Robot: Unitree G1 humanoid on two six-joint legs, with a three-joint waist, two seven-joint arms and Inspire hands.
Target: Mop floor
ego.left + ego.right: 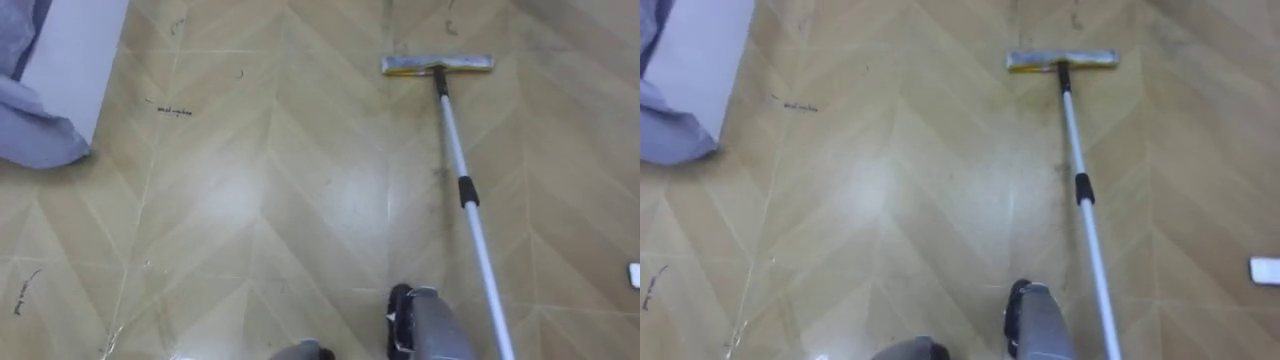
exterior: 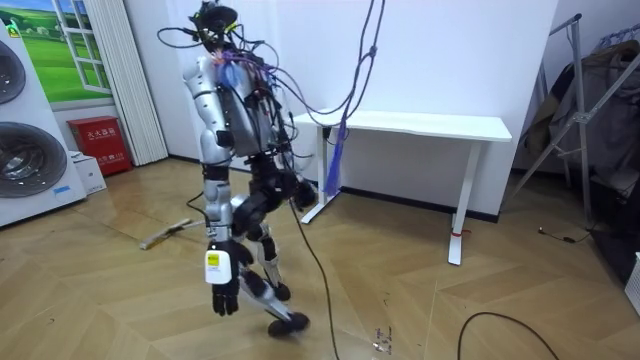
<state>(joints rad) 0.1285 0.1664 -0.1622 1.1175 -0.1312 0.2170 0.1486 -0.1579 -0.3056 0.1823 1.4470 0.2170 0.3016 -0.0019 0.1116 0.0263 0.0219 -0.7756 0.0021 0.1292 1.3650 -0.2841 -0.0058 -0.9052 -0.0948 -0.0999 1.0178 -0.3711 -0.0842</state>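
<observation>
A mop rests with its head on the wooden floor ahead of me. Its flat head (image 1: 437, 65) is at the far end, and its white handle (image 1: 463, 180) runs back toward my right side and leaves the bottom edge of the eye views. My right hand holds it. In the room view the mop's head lies on the floor at the room view's left of the robot, which is in mid-stride beside it. My left hand (image 2: 223, 290) hangs at my side with relaxed fingers, holding nothing.
A white panel (image 1: 75, 55) with blue cloth (image 1: 35, 135) draped over it stands at the far left. Dark scuff marks (image 1: 172, 111) dot the floor, and a small white object (image 1: 634, 275) lies at the right edge. The room view shows a white table (image 2: 420, 125) and washing machines (image 2: 25, 150).
</observation>
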